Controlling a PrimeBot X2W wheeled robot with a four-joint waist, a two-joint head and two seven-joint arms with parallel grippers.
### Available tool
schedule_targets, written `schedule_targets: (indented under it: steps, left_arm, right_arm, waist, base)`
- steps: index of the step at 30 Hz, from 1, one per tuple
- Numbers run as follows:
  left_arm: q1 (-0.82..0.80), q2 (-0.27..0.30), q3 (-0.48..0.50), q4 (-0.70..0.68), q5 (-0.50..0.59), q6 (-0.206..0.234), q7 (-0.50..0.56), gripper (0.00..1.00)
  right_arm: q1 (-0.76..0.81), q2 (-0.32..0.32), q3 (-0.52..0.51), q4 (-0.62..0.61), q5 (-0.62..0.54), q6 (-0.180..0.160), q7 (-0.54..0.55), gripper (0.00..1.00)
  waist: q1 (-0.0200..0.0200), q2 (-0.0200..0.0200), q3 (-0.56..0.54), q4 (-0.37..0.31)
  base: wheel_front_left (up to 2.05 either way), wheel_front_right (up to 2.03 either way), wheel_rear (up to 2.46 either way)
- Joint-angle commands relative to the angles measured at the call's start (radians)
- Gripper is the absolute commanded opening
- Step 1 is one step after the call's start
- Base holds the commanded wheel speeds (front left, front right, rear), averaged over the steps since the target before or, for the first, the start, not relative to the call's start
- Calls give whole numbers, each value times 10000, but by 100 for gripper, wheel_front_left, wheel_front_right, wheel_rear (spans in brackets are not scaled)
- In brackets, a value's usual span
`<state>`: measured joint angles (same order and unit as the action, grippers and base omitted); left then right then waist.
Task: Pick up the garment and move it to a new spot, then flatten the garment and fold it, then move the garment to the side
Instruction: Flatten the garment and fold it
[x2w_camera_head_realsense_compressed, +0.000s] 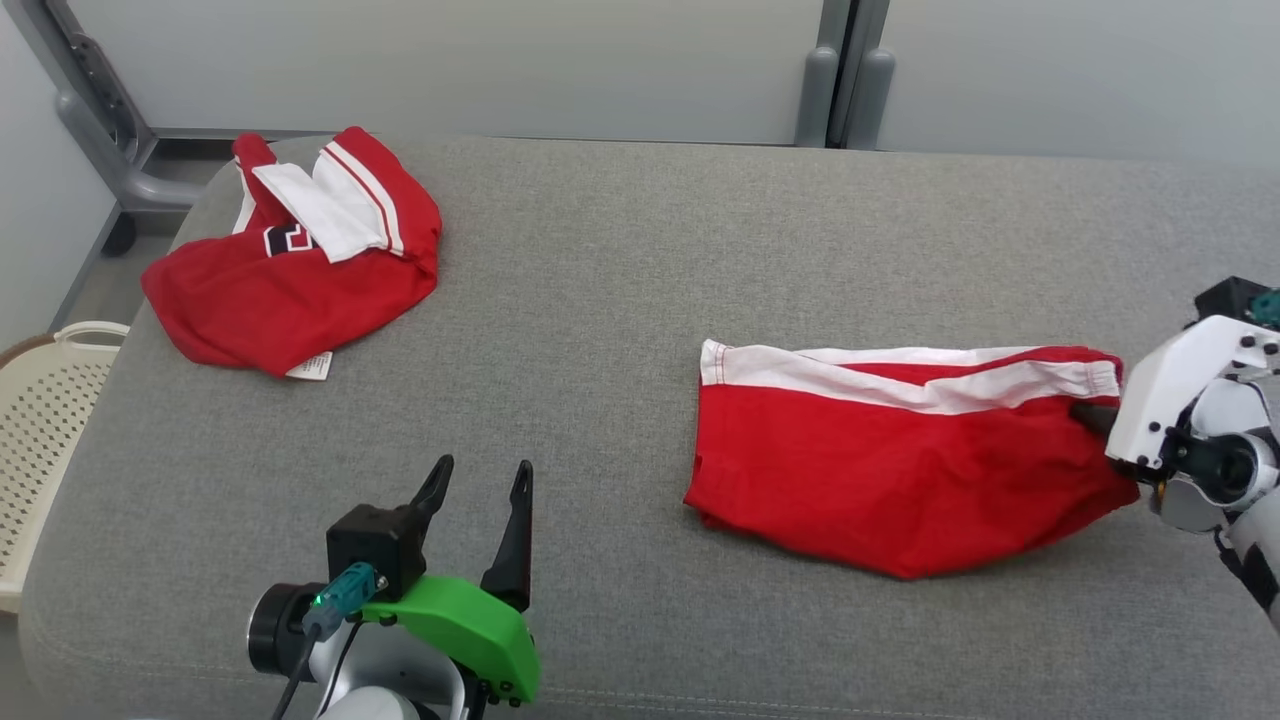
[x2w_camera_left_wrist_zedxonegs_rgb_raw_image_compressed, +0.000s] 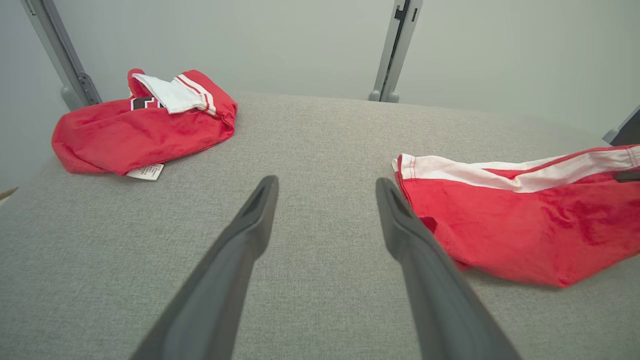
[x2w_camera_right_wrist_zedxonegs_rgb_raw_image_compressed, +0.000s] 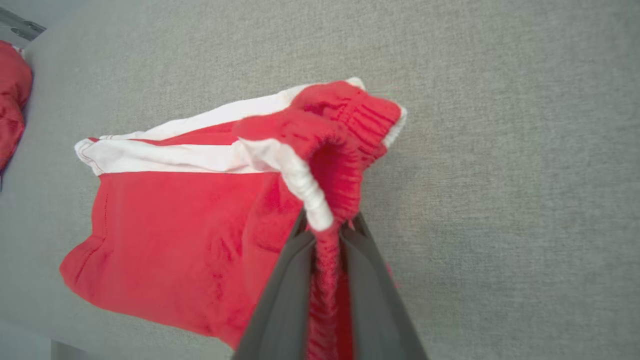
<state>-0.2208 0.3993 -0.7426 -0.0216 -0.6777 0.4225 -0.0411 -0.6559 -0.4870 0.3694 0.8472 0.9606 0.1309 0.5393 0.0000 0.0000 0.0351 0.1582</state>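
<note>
The garment (x2w_camera_head_realsense_compressed: 900, 470) is a pair of red shorts with white side stripes, folded on the right half of the grey padded table (x2w_camera_head_realsense_compressed: 600, 330). My right gripper (x2w_camera_head_realsense_compressed: 1095, 415) is shut on its ribbed waistband at the right end. In the right wrist view the waistband bunches up between the fingers (x2w_camera_right_wrist_zedxonegs_rgb_raw_image_compressed: 290, 280) of my right gripper (x2w_camera_right_wrist_zedxonegs_rgb_raw_image_compressed: 327, 225), and the garment (x2w_camera_right_wrist_zedxonegs_rgb_raw_image_compressed: 175, 225) spreads out beyond. My left gripper (x2w_camera_head_realsense_compressed: 480, 480) stands open near the table's front left, holding nothing. Its wrist view shows the left gripper (x2w_camera_left_wrist_zedxonegs_rgb_raw_image_compressed: 325, 187) with spread fingers and the garment (x2w_camera_left_wrist_zedxonegs_rgb_raw_image_compressed: 525, 220) to the right.
A second red and white garment (x2w_camera_head_realsense_compressed: 290, 255) lies crumpled at the table's far left corner, with a white label at its near edge. A cream perforated basket (x2w_camera_head_realsense_compressed: 45, 420) stands beside the table's left edge. Grey frame posts (x2w_camera_head_realsense_compressed: 845, 75) rise behind the table.
</note>
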Motion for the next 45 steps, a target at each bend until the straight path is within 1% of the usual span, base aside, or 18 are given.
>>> schedule_targets:
  steps: [1, 5, 11, 15, 19, 20, 21, 27, 34, 38, 41, 45]
  left_arm:
    - [-93, 66, 20, -78, 88, 46, -61, 100]
    - [-63, 44, 49, -208, 43, 110, -70, 100]
    - [27, -42, -18, -259, -14, 101, -105, 100]
    - [69, -139, -43, -210, -43, 68, -180, 100]
    - [22, -271, -79, -146, -95, 4, -277, 100]
    - [-18, -309, -89, -130, -105, -18, -303, 100]
    - [-18, -309, -89, -130, -105, -18, -303, 100]
    - [-245, -543, -216, 37, -114, -166, -362, 100]
    - [-459, -829, -358, 212, -157, -346, -443, 100]
    - [-594, -971, -426, 342, -158, -429, -506, 100]
    - [-668, -1084, -454, 437, -167, -490, -570, 100]
    - [-749, -1210, -506, 556, -177, -554, -630, 100]
  right_arm:
    - [96, 115, 10, -244, 11, -4, 203, 0]
    - [134, 805, -409, -788, 527, -2, 812, 0]
    - [198, 1704, -609, -1457, 163, -2, 1611, 0]
    - [179, 2227, -845, -1683, -427, -2, 1990, 0]
    - [81, 2838, -1238, -1597, -1174, -2, 2257, 0]
    - [28, 2961, -1356, -1556, -1430, -2, 2311, 0]
    - [28, 2961, -1356, -1556, -1430, -2, 2311, 0]
    - [-250, 3649, -2074, -1326, -2892, -2, 2623, 0]
    - [-501, 4055, -2745, -1428, -4533, -2, 3218, 0]
    - [-457, 4184, -3034, -1556, -5335, -2, 3556, 0]
    - [-341, 4254, -3146, -1672, -5833, -2, 3749, 0]
    - [-230, 4317, -3289, -1845, -6198, -2, 3952, 0]
  waist:
    - [0, 0, -36, -48]
    - [0, 0, -182, -116]
    - [0, 0, -331, -54]
    - [0, 0, -400, 97]
    - [0, 0, -451, 325]
    - [0, 0, -447, 384]
    - [0, 0, -447, 384]
    - [0, 0, -395, 804]
    - [0, 0, -221, 1277]
    - [0, 0, -96, 1494]
    - [0, 0, -10, 1626]
    - [0, 0, 86, 1775]
  base:
    - [0, 0, 0]
    - [0, 0, 0]
    - [0, 0, 0]
    - [0, 0, 0]
    - [0, 0, 0]
    - [0, 0, 0]
    - [0, 0, 0]
    - [0, 0, 0]
    - [0, 0, 0]
    - [0, 0, 0]
    - [0, 0, 0]
    - [0, 0, 0]
